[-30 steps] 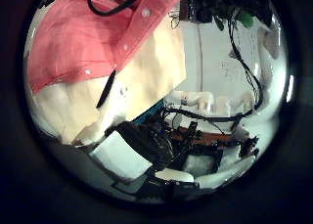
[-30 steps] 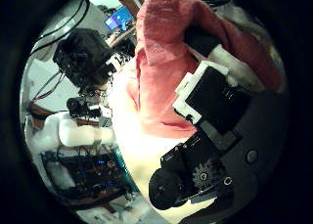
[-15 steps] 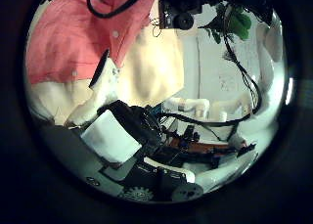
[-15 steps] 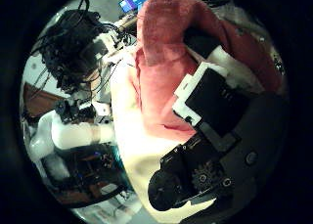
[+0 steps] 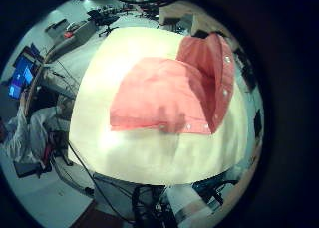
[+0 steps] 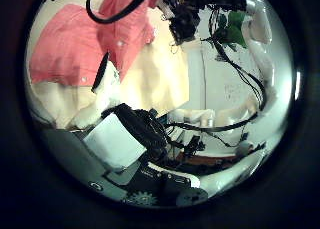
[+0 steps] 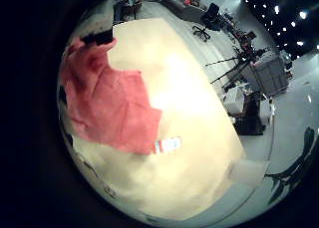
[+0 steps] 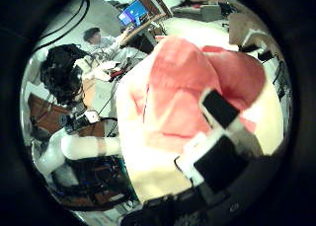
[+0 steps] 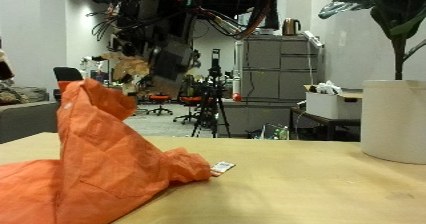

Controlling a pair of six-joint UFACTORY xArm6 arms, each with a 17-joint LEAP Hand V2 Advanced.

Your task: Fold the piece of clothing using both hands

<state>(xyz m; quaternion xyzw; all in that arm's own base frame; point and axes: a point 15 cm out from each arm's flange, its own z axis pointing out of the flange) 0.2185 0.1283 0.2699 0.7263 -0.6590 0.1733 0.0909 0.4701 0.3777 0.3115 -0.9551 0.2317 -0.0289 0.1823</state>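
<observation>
An orange garment (image 9: 93, 169) with snap buttons lies on the tan table (image 9: 320, 184), bunched up into a peak. In the left little finger side palm view it (image 5: 169, 89) lies partly folded, seen from well above. In the left thumb side palm view my left hand (image 6: 125, 139) is open, with one fingertip (image 6: 107, 74) near the garment's (image 6: 85, 39) edge and nothing between the fingers. In the right thumb side palm view my right hand (image 8: 222, 147) is open above the garment (image 8: 178, 88), one straight finger reaching over it. The right little finger side palm view shows the garment (image 7: 105, 99) spread on the table.
A small white tag (image 9: 220, 168) lies on the table beside the garment; it also shows in the right little finger side palm view (image 7: 167, 145). A large white plant pot (image 9: 396, 119) stands at the table's far side. The table's edges (image 5: 95, 158) show in the left little finger side palm view.
The right palm camera has drawn back from the garment, and its fingers no longer press into the cloth. The left palm camera has shifted slightly; the garment looks farther off.
</observation>
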